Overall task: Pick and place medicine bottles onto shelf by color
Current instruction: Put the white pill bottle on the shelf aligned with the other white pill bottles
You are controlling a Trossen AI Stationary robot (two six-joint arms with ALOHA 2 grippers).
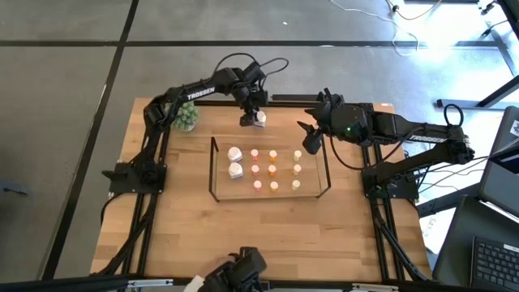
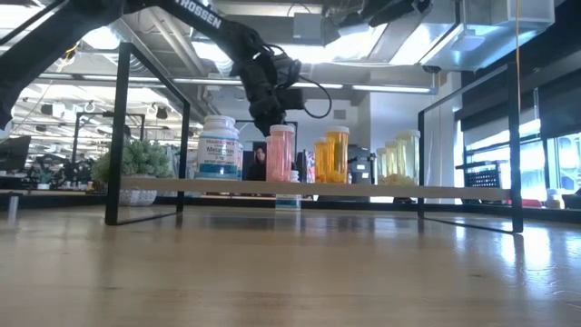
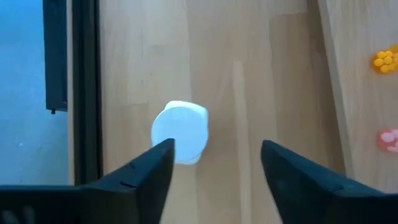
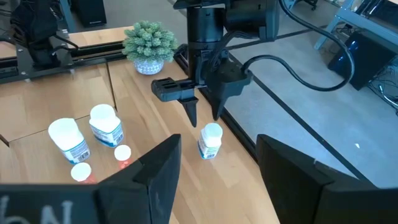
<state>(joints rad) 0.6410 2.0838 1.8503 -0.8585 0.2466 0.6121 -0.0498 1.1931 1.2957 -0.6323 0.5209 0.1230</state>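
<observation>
"TROSSEN" reads in white on the left arm [image 1: 199,91]; the white bottle's label [image 2: 219,154] is perhaps "Medicine".

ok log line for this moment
left gripper: open above white bottle behind shelf | right gripper: open, waiting by shelf

White bottle [image 2: 219,147], pink bottle [image 2: 280,152], orange bottles [image 2: 331,155] on shelf [image 2: 363,190], plant [image 2: 136,162] behind

My black left claw [image 4: 202,115] is hanging over a white, blue-labelled plastic bottle [image 4: 210,141] on the pale wooden surface [image 1: 195,235].
</observation>
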